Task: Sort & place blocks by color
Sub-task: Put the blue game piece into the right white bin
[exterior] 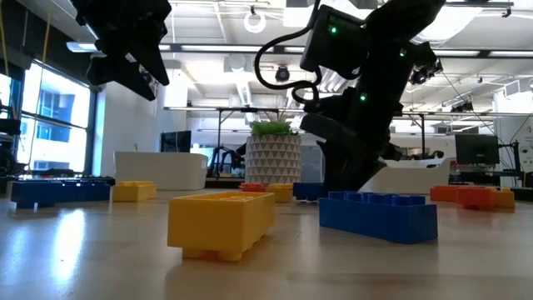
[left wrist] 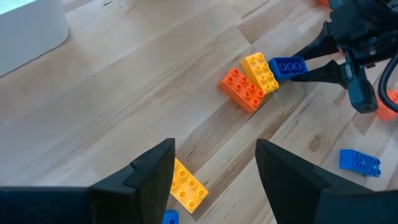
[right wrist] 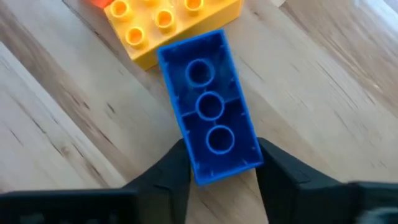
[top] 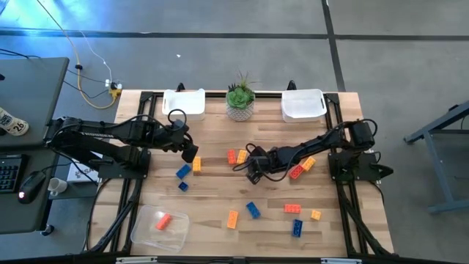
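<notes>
The table holds two white trays [top: 184, 102], one clear tray [top: 150, 224], one potted plant [top: 239, 100], and about sixteen blocks [top: 253, 210]. Two arms work.

Bright, even overhead light; ceiling strip lights [exterior: 250, 48] show in low view. Window [exterior: 46, 117] glare at room's left side. Soft shadows under blocks on the tabletop [top: 220, 183]. Nearest yellow block [exterior: 221, 223] slightly soft; arms silhouetted dark.

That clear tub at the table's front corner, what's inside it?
One red-orange brick lies in the clear tub. Nothing else shows through its walls; neither pincer is near it.
</notes>
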`<state>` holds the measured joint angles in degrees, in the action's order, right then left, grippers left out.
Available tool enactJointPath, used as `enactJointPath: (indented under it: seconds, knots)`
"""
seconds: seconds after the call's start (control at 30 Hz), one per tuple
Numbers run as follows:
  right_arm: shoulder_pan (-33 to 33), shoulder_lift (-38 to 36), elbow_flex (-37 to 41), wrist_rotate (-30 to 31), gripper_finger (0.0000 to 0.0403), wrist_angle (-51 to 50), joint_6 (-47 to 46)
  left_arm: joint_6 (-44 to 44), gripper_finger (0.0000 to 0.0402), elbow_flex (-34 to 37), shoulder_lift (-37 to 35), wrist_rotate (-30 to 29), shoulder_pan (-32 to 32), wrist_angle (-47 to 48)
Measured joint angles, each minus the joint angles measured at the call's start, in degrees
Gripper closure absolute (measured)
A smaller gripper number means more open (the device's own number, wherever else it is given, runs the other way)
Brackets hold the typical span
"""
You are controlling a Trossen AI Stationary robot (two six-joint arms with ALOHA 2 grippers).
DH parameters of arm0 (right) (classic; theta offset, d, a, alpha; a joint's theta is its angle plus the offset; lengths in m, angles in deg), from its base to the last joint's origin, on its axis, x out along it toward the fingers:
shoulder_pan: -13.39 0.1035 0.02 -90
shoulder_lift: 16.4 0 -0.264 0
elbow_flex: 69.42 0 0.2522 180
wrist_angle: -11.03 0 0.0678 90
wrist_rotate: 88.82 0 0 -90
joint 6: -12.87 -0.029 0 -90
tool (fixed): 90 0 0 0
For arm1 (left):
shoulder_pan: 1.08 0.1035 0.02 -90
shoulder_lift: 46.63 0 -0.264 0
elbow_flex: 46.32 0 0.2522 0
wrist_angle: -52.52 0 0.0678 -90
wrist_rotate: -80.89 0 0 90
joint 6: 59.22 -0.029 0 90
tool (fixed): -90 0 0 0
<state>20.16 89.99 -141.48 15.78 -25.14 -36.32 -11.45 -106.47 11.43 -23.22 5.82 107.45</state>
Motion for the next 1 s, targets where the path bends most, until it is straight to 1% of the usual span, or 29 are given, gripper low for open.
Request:
enactJointPath:
  seconds: [0.2,0.37,0.67,1.0]
  knots:
    - [0.00,-1.24,0.09,-0.32,0.0289,-0.61,-0.33,0.00,0.0192,0.00,0.00,-0.04,0.00,0.00]
    - [-1.14,-5.34,0.40,1.21,0.0289,-5.14,-0.48,0.00,0.0192,0.00,0.00,-0.02,0.00,-0.02]
    - [-6.72,-13.53,0.28,8.24,0.0288,-15.91,0.22,0.00,0.0192,0.00,0.00,0.00,0.00,-0.56]
    - [-15.85,-22.37,0.25,16.78,0.0288,-26.32,3.29,0.05,0.0192,0.02,0.02,0.20,-0.01,-0.61]
